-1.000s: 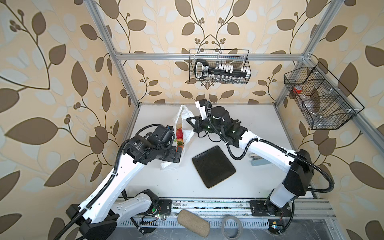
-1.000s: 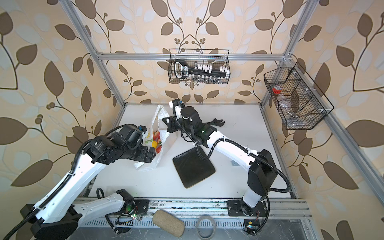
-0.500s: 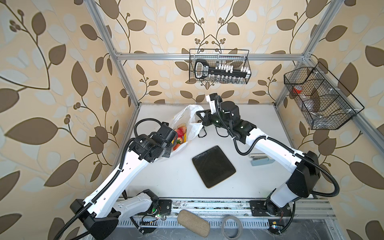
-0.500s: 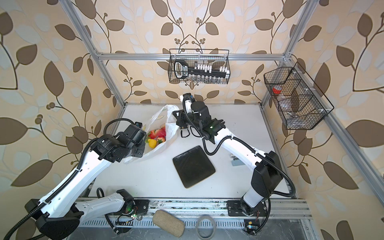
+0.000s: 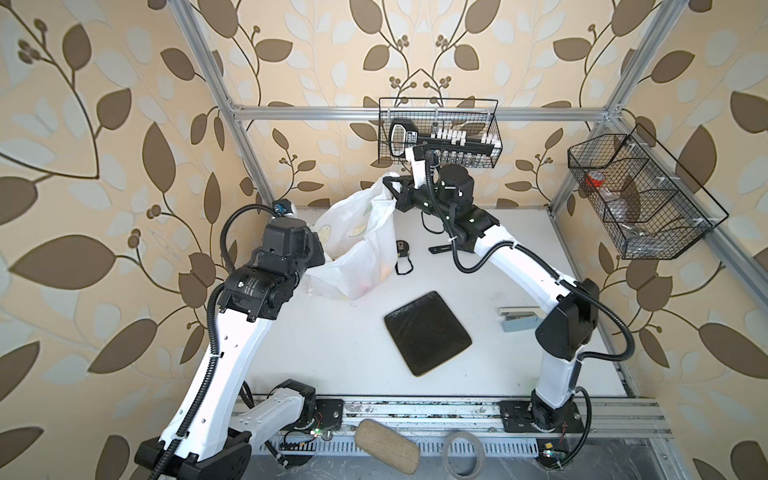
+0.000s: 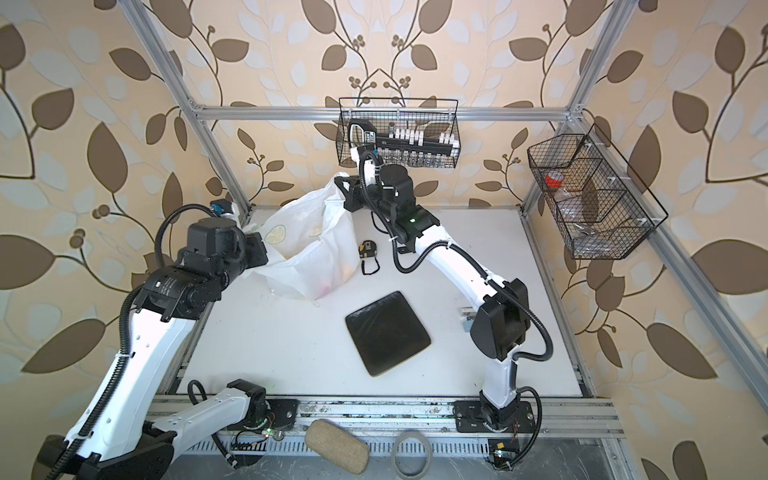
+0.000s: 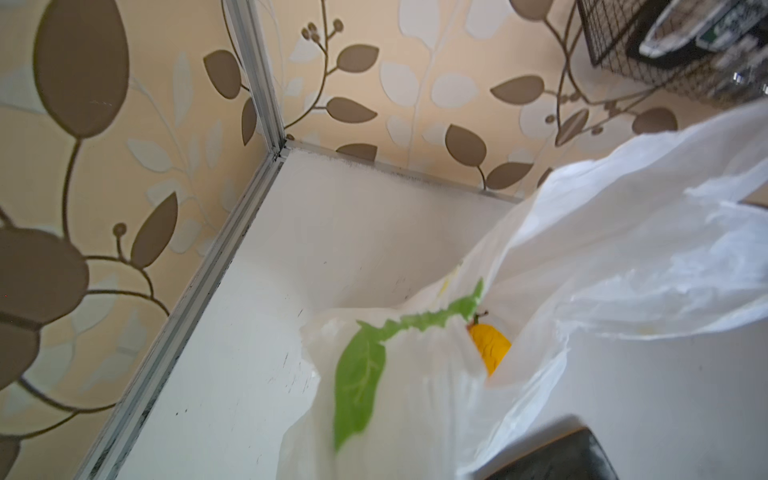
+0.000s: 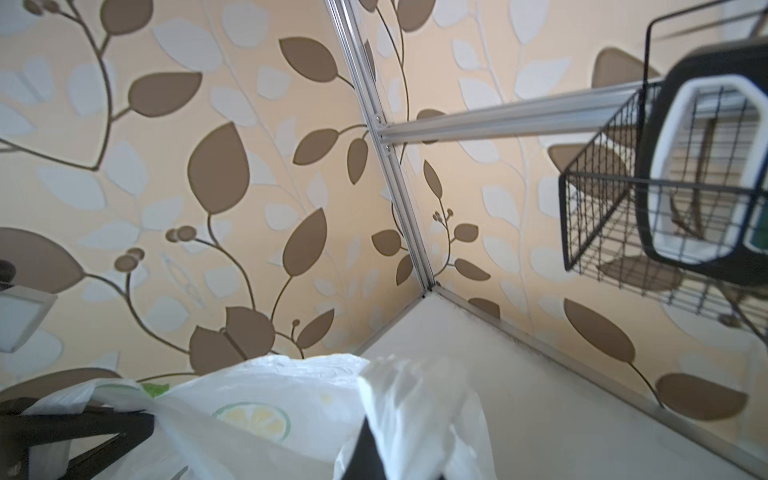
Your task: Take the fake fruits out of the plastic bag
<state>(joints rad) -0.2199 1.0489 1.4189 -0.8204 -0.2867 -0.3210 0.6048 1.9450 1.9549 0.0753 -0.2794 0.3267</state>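
The white plastic bag [image 5: 357,245] [image 6: 307,249] hangs stretched between my two grippers above the table's back left. My left gripper [image 5: 322,259] [image 6: 262,253] is shut on the bag's left edge. Its jaws are hidden behind the film in the left wrist view. My right gripper [image 5: 388,189] [image 6: 340,187] is raised near the back wall and shut on the bag's top. A dark fingertip [image 8: 365,453] pokes through the film [image 8: 257,399]. A yellow-orange fake fruit [image 7: 490,347] shows inside the bag [image 7: 602,257]. Faint fruit colours [image 5: 384,272] show through its low end.
A black tray [image 5: 428,332] [image 6: 386,332] lies mid-table, in front of the bag. A tape measure [image 5: 402,247] and a black bracket [image 5: 440,248] lie beside the bag. A stapler [image 5: 519,320] lies at the right. Wire baskets hang on the back wall [image 5: 438,137] and the right wall [image 5: 640,195].
My left gripper has shut on the bag's edge. My right gripper rose toward the back wall, lifting and stretching the bag. The fruits that showed in its mouth are now veiled.
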